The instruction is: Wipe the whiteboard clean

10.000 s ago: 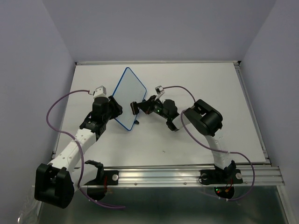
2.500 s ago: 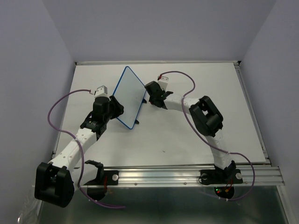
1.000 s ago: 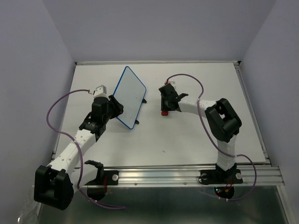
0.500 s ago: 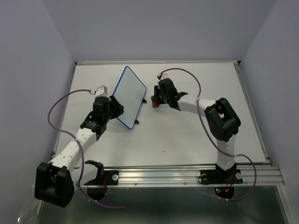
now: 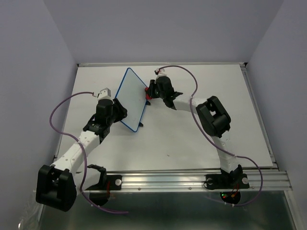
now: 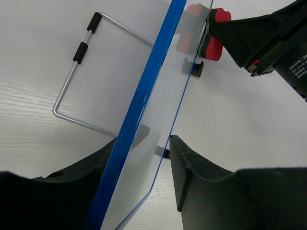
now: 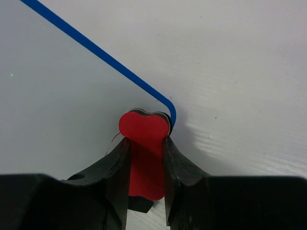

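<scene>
Top view: small rectangular whiteboard (image 5: 134, 98) with a thin blue rim stands tilted on edge, upper left of centre on the white worktop (image 5: 192, 139).

Left gripper (image 5: 117, 111) is at the board's lower left edge. In the left wrist view, left gripper (image 6: 144, 146) is narrowed onto the whiteboard (image 6: 139, 110), with one black finger (image 6: 201, 177) on each side of the blue rim. It holds the board up.

Bent grey wire stand (image 6: 76, 81) with black sleeves lies on the worktop, upper left of that frame, behind the board.

Right gripper (image 5: 152, 91) is at the board's upper right corner in the top view, clamped on a small red eraser block (image 5: 147, 97). In the right wrist view, right gripper (image 7: 144, 143) pinches the red eraser block (image 7: 144, 127) between both fingers. The block's rounded end meets the board's rounded blue corner (image 7: 170, 112).

In the left wrist view, the eraser block (image 6: 216, 33) touches the board face at top centre, with a red reflection beside it. Small red marks beside the eraser and a tiny green dot can be made out on the board surface in the right wrist view.
</scene>
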Controlling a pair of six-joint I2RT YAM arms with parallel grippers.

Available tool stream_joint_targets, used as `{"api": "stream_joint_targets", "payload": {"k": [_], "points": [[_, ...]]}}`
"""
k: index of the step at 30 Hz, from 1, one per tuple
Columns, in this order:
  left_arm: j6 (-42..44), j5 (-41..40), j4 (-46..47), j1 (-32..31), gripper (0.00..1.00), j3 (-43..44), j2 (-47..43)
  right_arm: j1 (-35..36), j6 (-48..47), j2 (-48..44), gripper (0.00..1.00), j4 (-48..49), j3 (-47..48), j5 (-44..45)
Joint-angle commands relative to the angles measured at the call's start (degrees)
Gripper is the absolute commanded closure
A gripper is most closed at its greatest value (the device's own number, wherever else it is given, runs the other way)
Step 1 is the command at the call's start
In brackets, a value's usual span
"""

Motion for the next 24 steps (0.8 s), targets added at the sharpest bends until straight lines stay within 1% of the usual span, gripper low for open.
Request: {"api": "stream_joint_targets", "payload": {"k": [1,5,7,9,13,14,18,21,24], "points": [[1.5,0.4,1.1,-0.3,0.49,1.8,0.4,0.3,2.8,1.1,0.99,6.3,3.3,-2.8],[1.9,0.5,1.1,-0.3,0.5,2.1,0.5,0.3,3.6,0.7,0.98,11.7,0.8,-10.8],[2.2,0.5,1.2,-0.3,0.5,2.2,0.4,0.3,4.0,0.0,0.96,14.6,-1.3,-13.4],[2.3,0.5,1.4,-0.3,0.5,2.2,0.6,0.3,5.2,-0.9,0.95,16.5,-2.6,-13.5],[2.3,0.6,1.4,-0.3,0.51,2.5,1.7,0.3,8.8,-0.5,0.94,16.4,-1.8,-9.8],[2.4,0.7,1.4,-0.3,0.52,2.7,1.8,0.3,11.8,0.3,0.94,15.8,-1.7,-9.0],[2.6,1.1,1.4,-0.3,0.52,3.0,2.4,0.3,15.5,1.9,0.94,15.6,-0.7,-8.9],[2.9,1.2,1.4,-0.3,0.52,3.3,2.5,0.3,17.2,3.7,0.94,13.8,0.6,-5.3],[3.1,1.4,1.3,-0.3,0.52,3.3,2.4,0.3,19.3,5.1,0.94,10.1,2.2,2.7]]}}
